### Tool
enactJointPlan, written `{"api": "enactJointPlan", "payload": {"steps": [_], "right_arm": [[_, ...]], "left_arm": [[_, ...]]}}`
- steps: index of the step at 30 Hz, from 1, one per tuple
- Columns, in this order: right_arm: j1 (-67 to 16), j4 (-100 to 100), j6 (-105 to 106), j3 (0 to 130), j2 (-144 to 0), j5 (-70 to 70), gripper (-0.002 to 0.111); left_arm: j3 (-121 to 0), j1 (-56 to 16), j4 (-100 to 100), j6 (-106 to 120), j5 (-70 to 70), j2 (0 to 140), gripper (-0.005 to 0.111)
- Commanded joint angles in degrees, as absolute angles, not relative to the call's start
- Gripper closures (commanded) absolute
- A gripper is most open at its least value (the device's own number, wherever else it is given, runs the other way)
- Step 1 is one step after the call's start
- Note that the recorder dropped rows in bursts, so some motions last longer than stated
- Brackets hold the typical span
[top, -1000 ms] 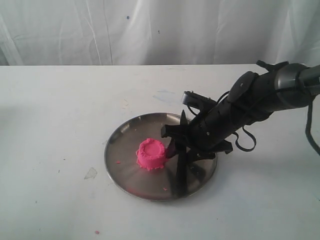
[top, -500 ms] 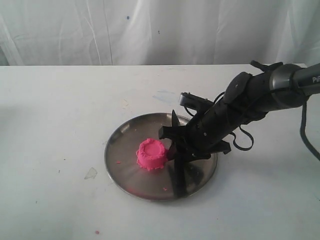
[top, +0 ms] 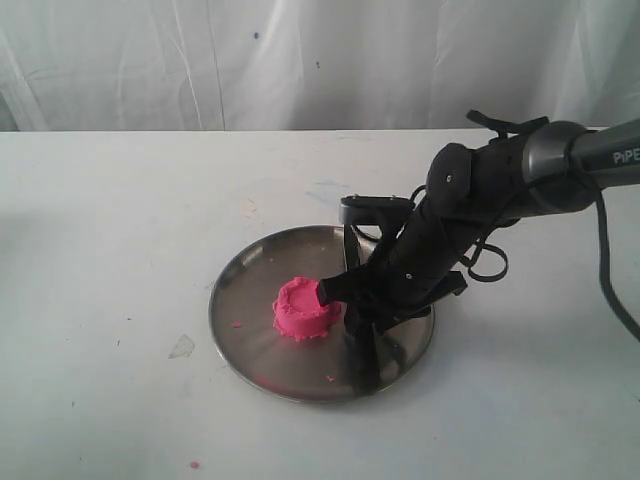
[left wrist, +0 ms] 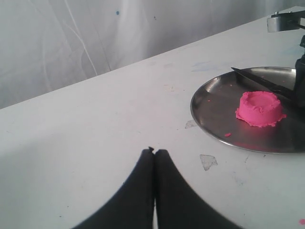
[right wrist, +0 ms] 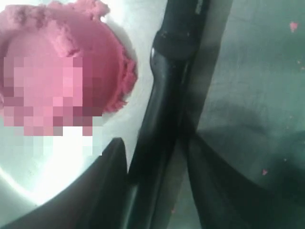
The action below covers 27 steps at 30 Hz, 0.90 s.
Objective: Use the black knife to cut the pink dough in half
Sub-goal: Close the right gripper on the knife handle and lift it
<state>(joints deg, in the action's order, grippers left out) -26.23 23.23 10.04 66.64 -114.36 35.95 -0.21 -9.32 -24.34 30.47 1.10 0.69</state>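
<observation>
Fingers of the left gripper (left wrist: 153, 153) press together, empty, above the white table (top: 100, 250), while the whole pink dough (top: 304, 309) sits on the round steel plate (top: 250, 270), just beside the right gripper (right wrist: 157, 162) part open around the black knife (right wrist: 164, 95) on the plate.

A polished steel plate (top: 250, 300) mirrors light beneath soft, grainy pink dough (top: 305, 308) with a ragged rim. The knife (right wrist: 167, 95) looks like smooth, glossy black plastic. The white table (top: 120, 250) is matt, scuffed and stained; the backdrop (top: 300, 60) is creased cloth.
</observation>
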Motion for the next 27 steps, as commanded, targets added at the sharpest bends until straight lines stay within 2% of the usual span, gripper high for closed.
{"api": "enactJointPlan", "payload": {"steps": [1, 4, 7, 27], "right_arm": [[-26.79, 19.03, 8.75, 64.93, -116.72, 39.85, 0.071], [-26.79, 19.03, 7.35, 64.93, -116.61, 39.99, 0.083], [-26.79, 19.03, 7.35, 64.93, -116.42, 39.99, 0.089], [-26.79, 17.91, 2.49, 64.81, -107.82, 39.21, 0.094]], "left_arm": [[0.00, -9.38, -24.78, 30.16, 1.11, 0.42, 0.107], [0.00, -9.38, -24.78, 30.16, 1.11, 0.42, 0.107], [0.00, -9.38, -24.78, 30.16, 1.11, 0.42, 0.107], [0.00, -9.38, -24.78, 30.16, 1.11, 0.42, 0.107]]}}
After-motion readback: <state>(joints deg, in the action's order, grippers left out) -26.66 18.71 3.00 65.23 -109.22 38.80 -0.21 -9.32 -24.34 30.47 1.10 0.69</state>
